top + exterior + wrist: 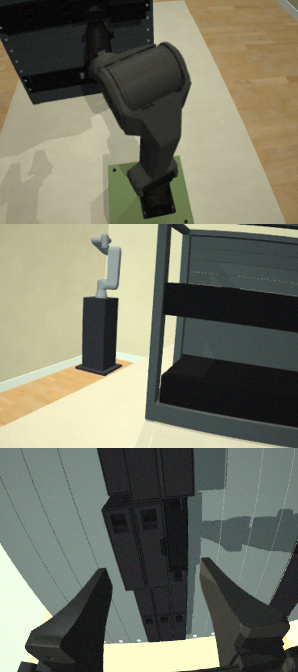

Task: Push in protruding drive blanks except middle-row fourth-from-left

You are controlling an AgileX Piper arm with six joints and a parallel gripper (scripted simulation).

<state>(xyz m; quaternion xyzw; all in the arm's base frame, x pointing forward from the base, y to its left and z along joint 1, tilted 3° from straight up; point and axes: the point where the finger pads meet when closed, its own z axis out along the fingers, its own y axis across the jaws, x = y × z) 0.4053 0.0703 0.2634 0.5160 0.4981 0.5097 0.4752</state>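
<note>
In the wrist view my gripper (153,573) is open and empty, its two dark fingers spread wide. Between them runs the dark front of the storage chassis (147,451), set in the grey rack (53,544). A group of drive blanks (136,540) with small latch windows stands nearer to me than the blanks below it. My fingers are close in front of it, and I cannot tell whether they touch. In the top view my arm (142,89) reaches from its base to the rack (48,45), and the wrist link hides the fingers.
The arm stands on a green base plate (121,195) on a pale mat (210,134), with wooden floor (259,61) to the right. The exterior view shows the rack's frame (155,325) from another side and a grey arm on a black pedestal (99,333) far off.
</note>
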